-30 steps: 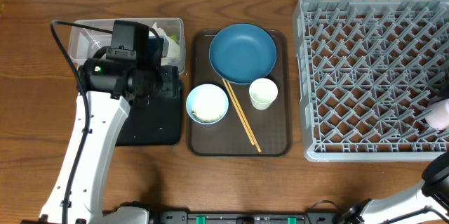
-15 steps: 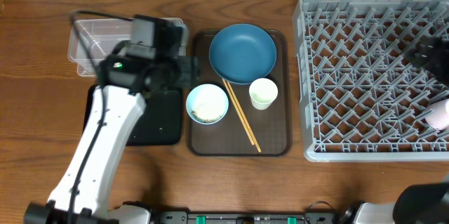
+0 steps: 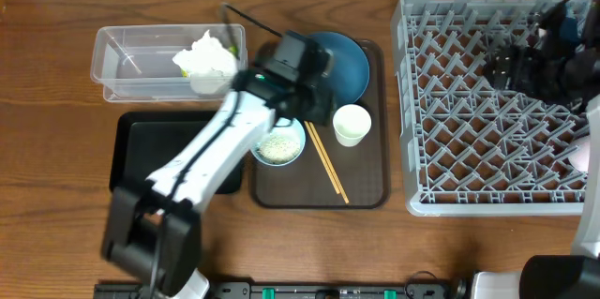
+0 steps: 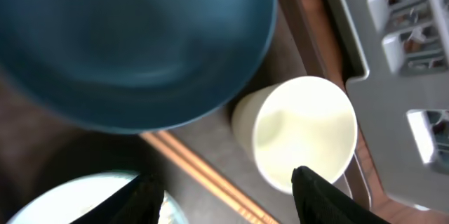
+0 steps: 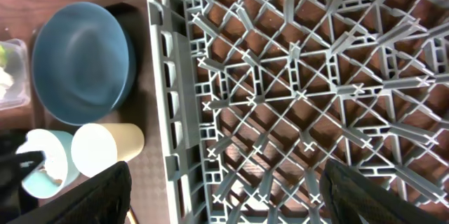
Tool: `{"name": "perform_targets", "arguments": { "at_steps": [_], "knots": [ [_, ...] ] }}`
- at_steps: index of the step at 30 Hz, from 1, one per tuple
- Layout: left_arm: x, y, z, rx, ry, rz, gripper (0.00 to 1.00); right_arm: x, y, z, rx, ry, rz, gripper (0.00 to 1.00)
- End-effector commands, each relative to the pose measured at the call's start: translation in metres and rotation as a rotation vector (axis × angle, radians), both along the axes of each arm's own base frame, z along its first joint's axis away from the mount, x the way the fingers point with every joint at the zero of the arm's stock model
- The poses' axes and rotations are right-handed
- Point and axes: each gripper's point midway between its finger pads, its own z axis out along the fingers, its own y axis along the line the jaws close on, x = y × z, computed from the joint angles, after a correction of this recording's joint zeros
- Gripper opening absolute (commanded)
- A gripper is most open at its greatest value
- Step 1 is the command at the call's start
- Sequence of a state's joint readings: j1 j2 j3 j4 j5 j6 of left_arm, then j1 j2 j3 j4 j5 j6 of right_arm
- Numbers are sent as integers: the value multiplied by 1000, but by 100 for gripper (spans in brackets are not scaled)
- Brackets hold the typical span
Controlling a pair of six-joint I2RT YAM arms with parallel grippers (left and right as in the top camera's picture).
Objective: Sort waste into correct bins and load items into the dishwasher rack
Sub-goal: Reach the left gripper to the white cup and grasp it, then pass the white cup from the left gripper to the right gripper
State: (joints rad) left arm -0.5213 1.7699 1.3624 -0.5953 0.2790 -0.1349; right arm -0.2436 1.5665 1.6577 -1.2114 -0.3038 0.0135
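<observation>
Left gripper [image 4: 228,206]: had moved within the second from over the glossy black tray [image 3: 141,149] to above the flat brown serving tray [image 3: 366,182]. Its jaws stood spread and empty over the pale green-white cup [image 4: 302,129] and thin wooden chopsticks [image 4: 203,175].

Right gripper [image 5: 235,203]: newly arrived, spread wide and empty above the grey pegged plastic rack [image 3: 450,102], right of that tray.

Crumpled white paper napkin [image 3: 204,58]: now uncovered in the clear plastic tub [image 3: 131,55], left of the tray.

Pinkish cup [image 3: 586,156]: lay in the rack, seen overhead only.
</observation>
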Motion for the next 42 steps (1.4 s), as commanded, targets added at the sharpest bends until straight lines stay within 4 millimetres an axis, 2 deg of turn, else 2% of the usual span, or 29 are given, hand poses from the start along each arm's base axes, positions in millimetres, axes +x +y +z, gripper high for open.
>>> {"name": "perform_targets", "arguments": {
  "at_steps": [1,6,8,10,12,14,16,19,22,25,29,31,33,35,39,42],
  "knots": [
    [-7,-10,-24,24,50,-21,62,2,-3,0,-41,3,5,85],
    [-17,-20,-52,61,106,-51,60,2,-3,-1,-41,3,5,86],
    [-20,-21,-61,73,126,-58,55,1,-3,-1,-40,7,5,86],
    [-23,-22,-70,84,144,-63,43,0,-3,-1,-39,11,6,87],
    [-25,-22,-74,93,156,-65,25,-1,-3,-2,-38,15,6,88],
    [-25,-22,-74,93,156,-65,13,-2,-3,-2,-38,18,6,89],
    [-24,-22,-72,90,152,-64,6,-2,-3,-2,-37,20,6,91],
    [-24,-19,-65,86,146,-59,6,-2,-3,-2,-37,21,6,92],
    [-25,-13,-49,78,134,-49,6,-2,-4,-3,-44,23,3,91],
    [-26,-2,-24,62,112,-26,6,-4,-13,-5,-92,36,-21,92],
    [-21,24,14,30,63,35,6,-10,-30,-14,-179,79,-72,93],
    [-18,38,28,17,42,69,6,-13,-29,-21,-171,101,-70,95],
    [-13,54,40,-8,36,142,6,-17,-20,-28,-124,119,-44,95],
    [-11,60,51,-90,71,210,6,-18,-1,-34,-42,117,32,94],
    [-15,39,79,-402,185,127,6,-20,50,-40,170,51,261,91],
    [-17,27,100,-571,221,42,6,-26,84,-45,290,13,406,92]
  ]
}}
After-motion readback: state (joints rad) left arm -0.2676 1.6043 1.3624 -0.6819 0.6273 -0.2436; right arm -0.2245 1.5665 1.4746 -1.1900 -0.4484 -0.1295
